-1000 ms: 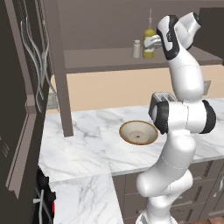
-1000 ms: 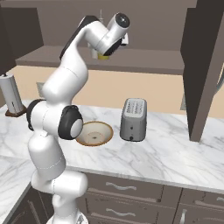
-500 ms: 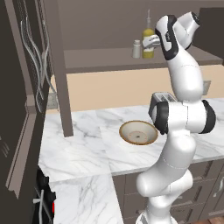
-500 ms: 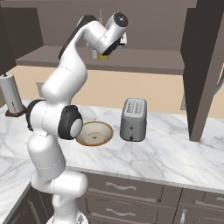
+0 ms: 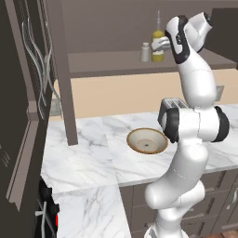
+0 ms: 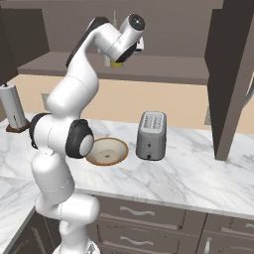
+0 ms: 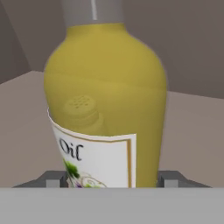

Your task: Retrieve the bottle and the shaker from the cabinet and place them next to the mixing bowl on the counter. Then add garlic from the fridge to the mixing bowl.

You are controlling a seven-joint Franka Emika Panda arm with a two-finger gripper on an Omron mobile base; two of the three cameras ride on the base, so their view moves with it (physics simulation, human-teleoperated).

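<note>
you have one bottle (image 5: 158, 45), one shaker (image 5: 146, 52), one mixing bowl (image 5: 147, 140) and one silver toaster (image 6: 151, 135) in front of you, plus a paper towel roll (image 6: 13, 107) on its stand at the far left of the right base view.

the bottle stands upright on the cabinet (image 5: 111, 62) shelf, its long axis vertical, the thin pale neck pointing straight up and the yellow body below. in the hand view its label, reading "oil", faces you from the lower part of the body. the shaker stands upright too, cap up, just beside the bottle on the shelf; in the left base view it sits to the bottle's left, and in the hand view you see its perforated cap through the yellow body.

your gripper (image 7: 113, 179) is up at the shelf with the bottle between its two fingertips (image 7: 170, 178), one on each side of the lower body. they sit very near the sides of the bottle, but you cannot tell whether they already press it, so take the hand as partly closed around the bottle without a confirmed grip.

the mixing bowl lies on the counter (image 5: 88, 148) below, open side up, with the toaster upright just to its right in the right base view. the bowl holds nothing you can make out.
</note>
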